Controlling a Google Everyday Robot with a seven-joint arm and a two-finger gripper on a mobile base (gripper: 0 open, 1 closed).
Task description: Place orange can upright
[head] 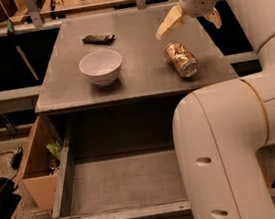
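Observation:
The orange can (181, 59) lies on its side on the right part of the grey table top (143, 75), its silver end facing the front. My gripper (191, 22) hangs just above and behind the can, apart from it. Its two pale fingers (169, 23) are spread wide open and hold nothing.
A white bowl (100, 67) stands at the table's left middle, with a black remote (98, 38) behind it. An open drawer (122, 184) juts out below the table front. A cardboard box (36, 165) sits on the floor at left. My white arm (234, 154) fills the right foreground.

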